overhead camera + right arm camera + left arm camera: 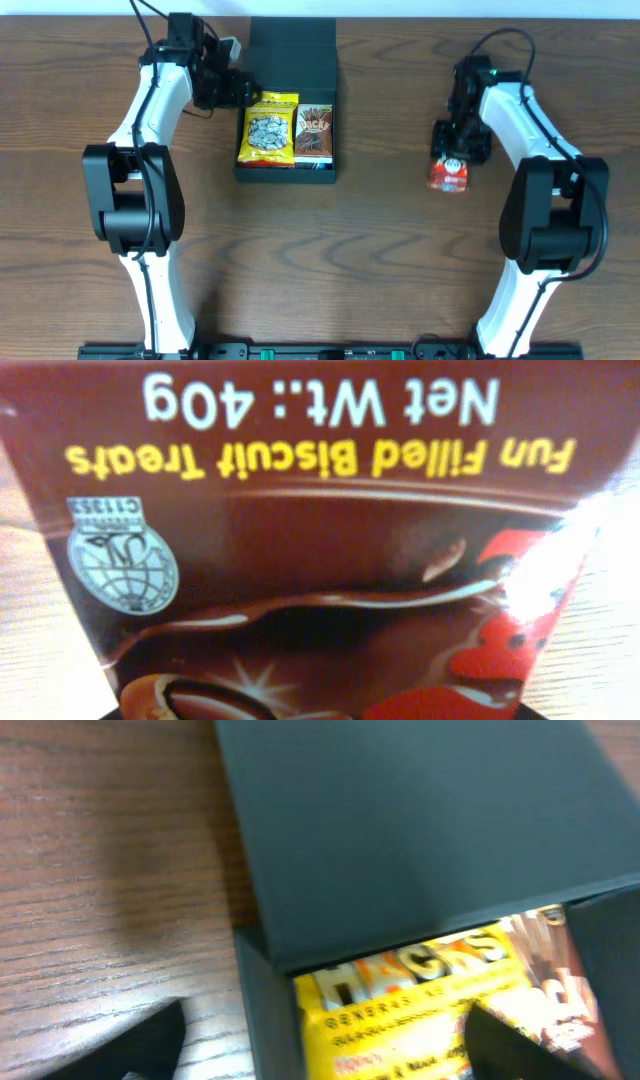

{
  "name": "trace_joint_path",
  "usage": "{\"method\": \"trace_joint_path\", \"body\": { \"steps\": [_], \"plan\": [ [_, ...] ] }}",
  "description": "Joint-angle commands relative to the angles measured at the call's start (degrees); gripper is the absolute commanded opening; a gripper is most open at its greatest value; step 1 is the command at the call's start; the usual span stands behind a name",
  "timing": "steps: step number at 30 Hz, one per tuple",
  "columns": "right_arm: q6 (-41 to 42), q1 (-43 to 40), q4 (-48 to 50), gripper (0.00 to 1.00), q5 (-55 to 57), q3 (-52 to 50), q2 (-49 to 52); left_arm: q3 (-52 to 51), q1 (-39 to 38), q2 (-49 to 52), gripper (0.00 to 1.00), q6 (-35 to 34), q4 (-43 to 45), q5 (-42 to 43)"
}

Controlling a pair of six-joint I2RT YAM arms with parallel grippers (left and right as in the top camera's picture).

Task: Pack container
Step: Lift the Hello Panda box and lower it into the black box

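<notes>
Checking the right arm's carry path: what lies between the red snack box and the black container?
Only bare wooden table between red snack box and container, as the overhead view shows.

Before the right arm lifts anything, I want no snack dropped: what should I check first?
1. container lid open: ok.
2. yellow packet lying inside the container: ok.
3. brown packet inside, beside the yellow one: ok.
4. left claw open, by the container's left wall: ok.
5. right claw over the biscuit pack: ok.
6. right claw gripping that pack firmly: cannot tell.
</notes>
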Motion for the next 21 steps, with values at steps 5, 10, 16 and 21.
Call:
{"method": "trace_joint_path", "body": {
  "steps": [5,10,16,21],
  "plan": [
    [0.48,1.46,-4.96,0.52,-1.25,14.05,0.11,9.84,0.39,-0.87,0.95,0.55,-3.48,1.62],
    [3.50,6.32,-4.85,0.54,-4.09,22.03,0.11,15.23,1.95,-0.87,0.95,0.98,-4.35,1.51],
    [6.69,14.88,-0.31,0.54,-5.95,23.56,0.20,15.82,7.48,-0.87,0.95,1.66,-4.13,-0.46],
    [11.89,21.55,3.78,0.52,-6.01,23.56,0.87,15.82,11.41,-0.87,0.95,2.36,-4.13,-1.27]
  ]
}}
